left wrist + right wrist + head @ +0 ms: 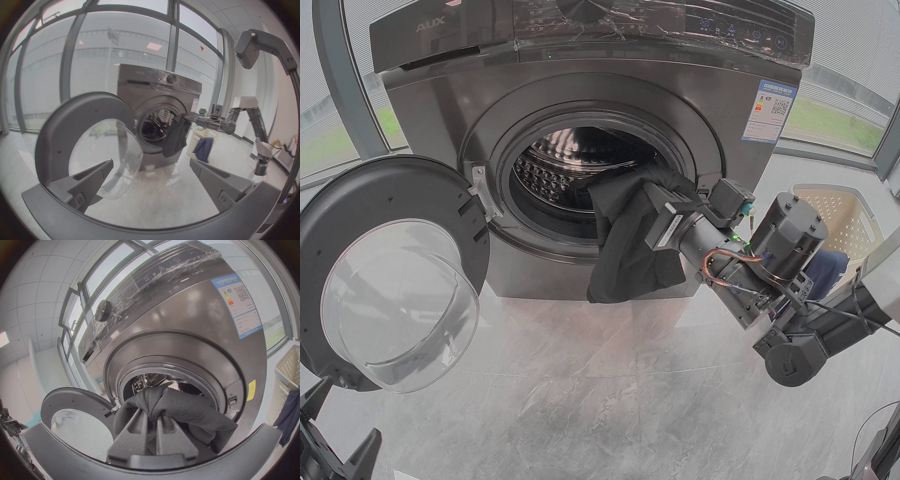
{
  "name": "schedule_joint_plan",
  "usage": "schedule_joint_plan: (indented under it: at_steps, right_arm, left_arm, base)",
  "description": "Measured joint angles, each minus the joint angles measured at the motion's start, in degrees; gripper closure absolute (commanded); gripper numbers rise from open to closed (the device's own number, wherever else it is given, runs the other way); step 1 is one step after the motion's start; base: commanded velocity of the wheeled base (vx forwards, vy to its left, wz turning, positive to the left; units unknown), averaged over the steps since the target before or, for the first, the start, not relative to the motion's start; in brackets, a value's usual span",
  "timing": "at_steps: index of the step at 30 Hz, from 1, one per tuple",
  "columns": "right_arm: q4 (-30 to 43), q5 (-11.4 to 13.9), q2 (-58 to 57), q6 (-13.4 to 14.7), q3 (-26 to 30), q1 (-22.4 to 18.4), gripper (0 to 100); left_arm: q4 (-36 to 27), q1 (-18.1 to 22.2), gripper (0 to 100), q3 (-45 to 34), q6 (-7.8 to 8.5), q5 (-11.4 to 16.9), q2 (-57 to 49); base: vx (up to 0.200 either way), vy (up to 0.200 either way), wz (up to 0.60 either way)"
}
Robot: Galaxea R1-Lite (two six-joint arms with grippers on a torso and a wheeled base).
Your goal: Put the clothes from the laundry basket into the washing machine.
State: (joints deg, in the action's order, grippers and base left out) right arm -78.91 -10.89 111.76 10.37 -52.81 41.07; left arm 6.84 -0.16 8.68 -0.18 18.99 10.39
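The grey washing machine (581, 87) stands with its round door (387, 269) swung open to the left. My right gripper (152, 413) is shut on a black garment (625, 250) at the right rim of the drum opening (562, 181). The cloth bunches over the fingers and hangs down the machine's front. To the right stands the beige laundry basket (853, 215), with a dark blue garment (825, 272) draped over its edge. My left gripper (150, 161) is open and holds nothing, at the left well above the floor, facing the open door.
The glass bowl of the open door (400, 306) juts out at the left. Pale marble floor (612, 387) spreads in front of the machine. Windows (844, 119) run behind it.
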Motion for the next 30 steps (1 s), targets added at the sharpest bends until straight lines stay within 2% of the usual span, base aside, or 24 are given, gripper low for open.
schedule_joint_plan:
  at_steps: [3,6,12,19,30]
  right_arm:
    - [0.1,0.4,2.0,-0.1,-2.4,0.1,100]
    - [0.1,0.7,3.6,-0.3,-4.4,0.1,100]
    - [-0.4,0.9,6.2,-0.6,-8.2,0.3,100]
    - [-0.7,0.6,7.6,-0.7,-9.4,1.0,100]
    - [-1.1,0.2,7.7,-0.5,-8.9,1.4,100]
  left_arm:
    - [3.9,-0.1,0,-0.6,0.16,3.8,6.6]
    - [8.4,-0.3,0,-1.1,0.29,6.1,12.7]
    - [19.9,-4.9,0,-1.8,0.72,8.9,26.9]
    - [31.4,-10.6,0,-1.3,0.87,9.8,42.5]
    - [50.0,-15.8,0,3.4,0.23,10.2,68.2]
  base:
    - [0.000,0.000,0.00]
    - [0.000,0.000,0.00]
    - [0.000,0.000,0.00]
    - [0.000,0.000,0.00]
    - [0.000,0.000,0.00]
